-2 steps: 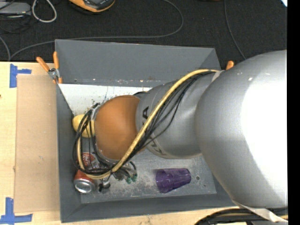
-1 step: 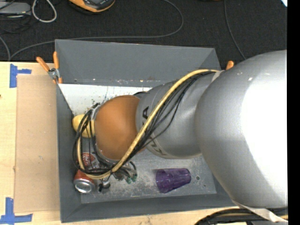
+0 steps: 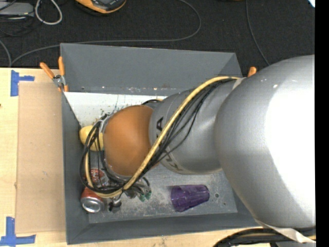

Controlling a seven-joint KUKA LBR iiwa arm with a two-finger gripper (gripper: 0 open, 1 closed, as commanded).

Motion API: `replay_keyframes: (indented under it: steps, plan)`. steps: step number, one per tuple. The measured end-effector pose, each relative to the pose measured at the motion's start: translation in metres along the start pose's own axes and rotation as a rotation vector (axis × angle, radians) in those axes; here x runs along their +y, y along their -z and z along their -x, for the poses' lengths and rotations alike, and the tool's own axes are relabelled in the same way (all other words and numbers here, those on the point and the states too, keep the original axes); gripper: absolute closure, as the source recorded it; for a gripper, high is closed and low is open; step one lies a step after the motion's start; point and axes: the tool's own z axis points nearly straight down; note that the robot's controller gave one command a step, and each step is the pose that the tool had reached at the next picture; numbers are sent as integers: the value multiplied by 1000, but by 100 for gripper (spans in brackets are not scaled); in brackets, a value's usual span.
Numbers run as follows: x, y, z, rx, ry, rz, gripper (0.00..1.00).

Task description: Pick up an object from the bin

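While the orange wrist cover is hanging low over the bin's left end, the pick is looking mid-reach.
A red can is lying in the lower left corner, beside the cover's edge, a purple cup well apart — whether the fingers beneath are spread or pressed together cannot be told. The next move is probably calling for a sure close, then a lift clear of the bin.

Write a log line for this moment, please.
arm: over left of bin | nearest: red can, yellow thing | farther right: purple cup
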Motion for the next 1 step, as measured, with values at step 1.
replay_keyframes:
  steps: [1]
  plan:
    - [-39,-13,-12,4,143,1,100]
